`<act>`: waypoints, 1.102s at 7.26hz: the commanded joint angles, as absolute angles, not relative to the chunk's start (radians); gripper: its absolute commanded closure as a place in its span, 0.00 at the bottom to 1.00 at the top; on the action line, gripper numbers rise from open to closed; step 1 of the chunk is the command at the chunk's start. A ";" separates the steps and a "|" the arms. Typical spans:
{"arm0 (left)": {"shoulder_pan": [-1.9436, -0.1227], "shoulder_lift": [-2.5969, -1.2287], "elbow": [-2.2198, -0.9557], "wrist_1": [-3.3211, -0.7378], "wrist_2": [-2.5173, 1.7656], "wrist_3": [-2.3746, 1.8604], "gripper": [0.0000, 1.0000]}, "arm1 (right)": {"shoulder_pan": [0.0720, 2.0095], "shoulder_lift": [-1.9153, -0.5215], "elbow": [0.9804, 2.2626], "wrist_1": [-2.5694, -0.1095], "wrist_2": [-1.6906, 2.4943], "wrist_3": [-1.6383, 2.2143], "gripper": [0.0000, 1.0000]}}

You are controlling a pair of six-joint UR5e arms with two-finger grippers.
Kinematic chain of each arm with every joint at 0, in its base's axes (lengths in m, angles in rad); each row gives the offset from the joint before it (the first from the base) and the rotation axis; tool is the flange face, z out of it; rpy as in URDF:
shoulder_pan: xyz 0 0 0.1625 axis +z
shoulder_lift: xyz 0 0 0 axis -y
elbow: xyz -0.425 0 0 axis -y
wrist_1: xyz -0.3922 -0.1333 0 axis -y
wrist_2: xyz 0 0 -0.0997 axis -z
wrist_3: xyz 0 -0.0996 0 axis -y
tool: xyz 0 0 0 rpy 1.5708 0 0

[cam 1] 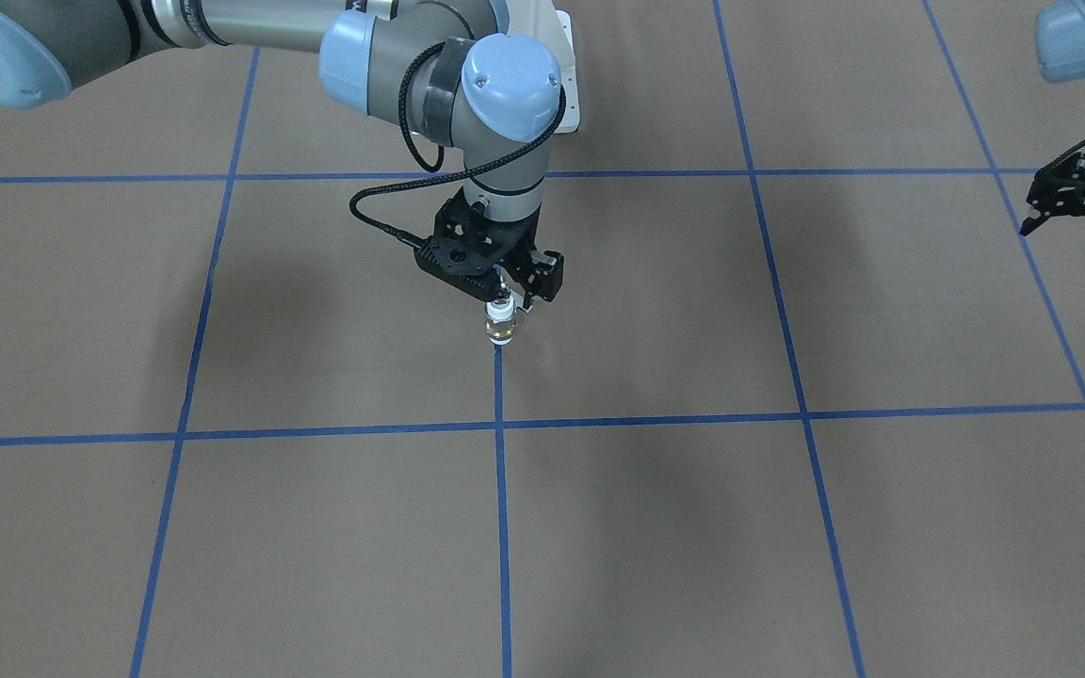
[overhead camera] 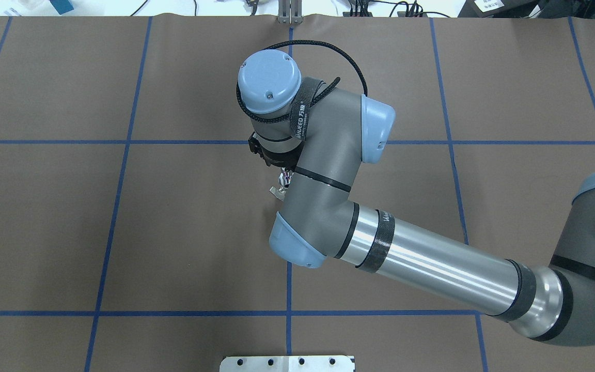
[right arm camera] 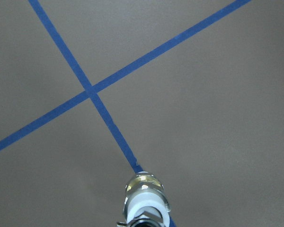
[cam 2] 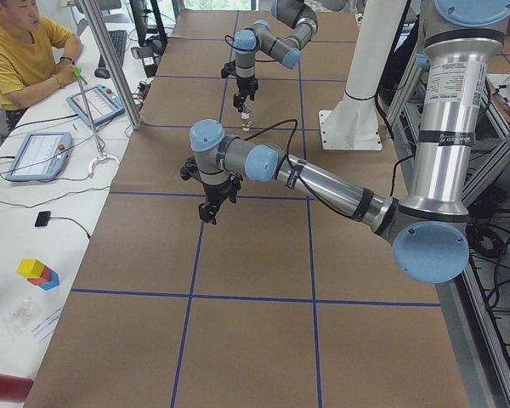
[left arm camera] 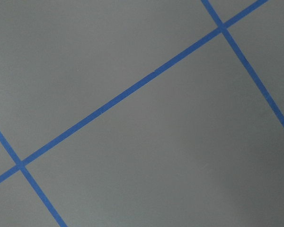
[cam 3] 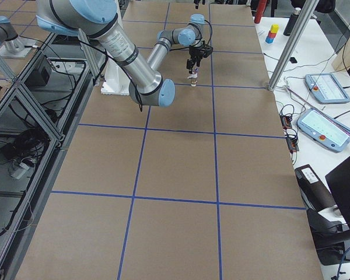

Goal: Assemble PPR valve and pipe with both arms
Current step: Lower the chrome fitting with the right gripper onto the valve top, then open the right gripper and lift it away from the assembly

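The PPR valve [cam 1: 500, 326] stands upright under my right gripper [cam 1: 515, 298], its lower white end at the table on a blue tape line. It shows white ends and a brass band in the right wrist view [right arm camera: 145, 201]. A shiny silver piece, the handle [overhead camera: 286, 179], sits at the valve's top between the fingers. The right gripper is open at that top end. My left gripper [cam 1: 1075, 243] hangs open and empty far off to the side, above bare table [cam 2: 211, 206].
Brown table cover with a blue tape grid [cam 1: 503, 426]. The white pedestal base [overhead camera: 287, 363] is at the robot's side. A seated operator [cam 2: 17, 51], tablets and an aluminium post [cam 2: 110, 68] stand along the far table edge.
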State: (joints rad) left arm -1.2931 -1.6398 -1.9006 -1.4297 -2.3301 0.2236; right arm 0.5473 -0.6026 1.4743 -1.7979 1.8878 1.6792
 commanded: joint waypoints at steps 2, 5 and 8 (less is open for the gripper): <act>-1.313 -1.641 -1.896 -1.430 -2.323 0.108 0.00 | 0.653 -0.612 1.516 -1.802 1.964 1.580 0.00; -1.477 -1.609 -1.827 -1.442 -2.326 0.121 0.00 | 0.848 -0.849 1.736 -1.807 2.086 1.299 0.00; -1.612 -1.549 -1.758 -1.492 -2.324 0.124 0.00 | 1.067 -1.050 1.855 -1.809 2.157 1.020 0.00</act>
